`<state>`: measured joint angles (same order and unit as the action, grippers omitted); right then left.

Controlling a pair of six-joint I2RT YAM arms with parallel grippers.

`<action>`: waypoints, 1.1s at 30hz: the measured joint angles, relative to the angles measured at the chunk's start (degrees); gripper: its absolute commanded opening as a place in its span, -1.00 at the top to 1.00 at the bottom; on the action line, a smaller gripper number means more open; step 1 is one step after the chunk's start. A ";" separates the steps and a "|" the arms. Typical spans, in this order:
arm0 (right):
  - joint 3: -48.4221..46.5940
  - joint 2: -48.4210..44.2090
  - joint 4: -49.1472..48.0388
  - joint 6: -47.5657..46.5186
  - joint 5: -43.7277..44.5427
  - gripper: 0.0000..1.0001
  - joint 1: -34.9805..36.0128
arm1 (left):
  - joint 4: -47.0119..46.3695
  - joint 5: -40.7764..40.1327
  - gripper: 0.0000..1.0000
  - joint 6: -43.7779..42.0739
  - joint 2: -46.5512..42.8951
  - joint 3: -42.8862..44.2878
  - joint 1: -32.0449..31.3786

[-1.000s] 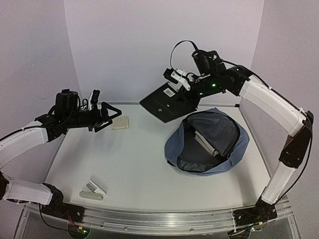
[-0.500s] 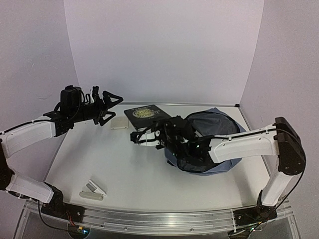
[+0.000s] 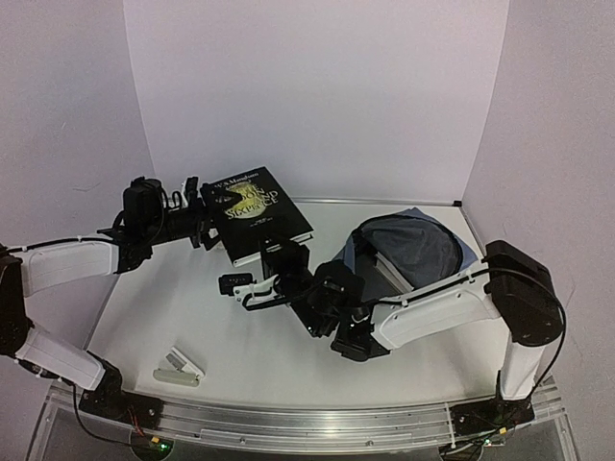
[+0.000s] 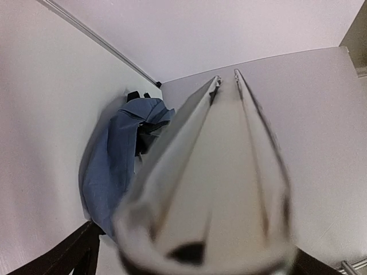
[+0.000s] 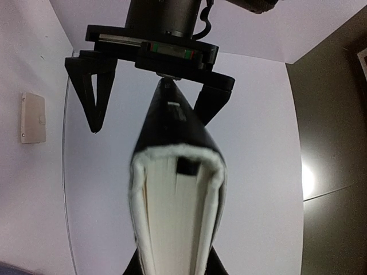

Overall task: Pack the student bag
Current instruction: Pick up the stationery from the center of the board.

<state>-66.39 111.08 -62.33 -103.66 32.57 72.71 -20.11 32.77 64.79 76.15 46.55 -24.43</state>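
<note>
The student bag (image 3: 428,245) lies slumped at the right middle of the overhead view. It is soft blue-grey fabric, its mouth gaping wide onto dark grey lining. In the left wrist view the bag (image 4: 112,166) is a crumpled blue heap at left-centre.

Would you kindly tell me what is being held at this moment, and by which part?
The right gripper clamps the black book by one end, across both covers. The open left gripper only straddles the opposite end.
</note>
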 measured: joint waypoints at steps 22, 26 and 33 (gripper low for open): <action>32.71 -15.04 -11.30 -1.81 -14.82 1.00 -0.77 | 28.02 15.56 -0.78 -19.72 -2.02 7.44 -0.06; 37.81 -18.99 -10.29 -1.39 -20.05 1.00 -0.77 | 28.74 21.12 -0.72 -22.04 0.64 7.78 0.02; 40.64 -19.98 -7.36 -1.11 -27.24 1.00 -0.39 | 29.17 27.56 -0.58 -24.87 3.85 7.86 -0.37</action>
<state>-25.75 91.10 -69.69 -104.77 5.32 72.31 9.06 60.33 39.91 79.99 54.40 -24.80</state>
